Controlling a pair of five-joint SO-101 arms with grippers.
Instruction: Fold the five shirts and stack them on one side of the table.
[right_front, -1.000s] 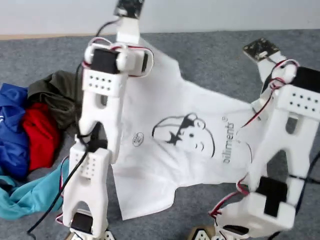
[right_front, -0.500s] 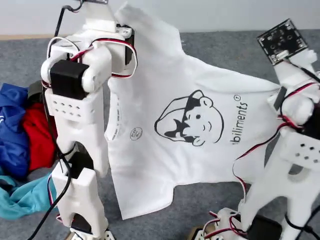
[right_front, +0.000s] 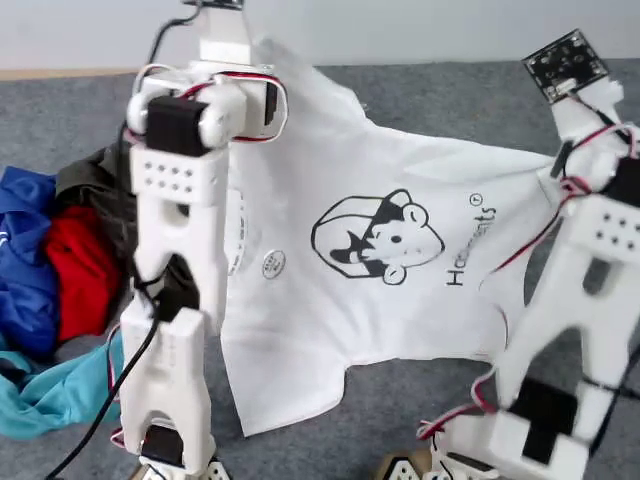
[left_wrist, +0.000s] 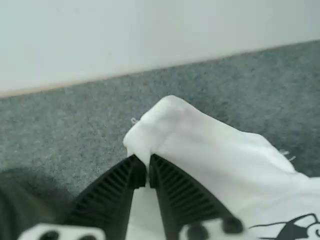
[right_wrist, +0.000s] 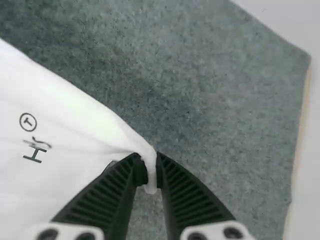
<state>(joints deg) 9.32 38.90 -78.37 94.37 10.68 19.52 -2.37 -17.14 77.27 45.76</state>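
A white shirt (right_front: 380, 250) with a black cartoon print lies spread over the grey table, its far edge lifted. My left gripper (left_wrist: 141, 170) is shut on a bunched fold of that white shirt (left_wrist: 200, 145) at the far left. My right gripper (right_wrist: 146, 172) is shut on the hem corner of the white shirt (right_wrist: 60, 135) at the far right. In the high view the left arm (right_front: 185, 200) stands over the shirt's left side and the right arm (right_front: 590, 260) over its right side.
A heap of other shirts lies at the left edge: blue (right_front: 22, 260), red (right_front: 80, 270), dark olive (right_front: 95, 180) and teal (right_front: 50, 395). Bare grey carpet (right_front: 440, 95) runs behind the shirt up to a pale wall.
Both arms have swung up and then lowered somewhat with the shirt's far edge in their grip. The shirt has been pulled wider and flatter, its print shifting right.
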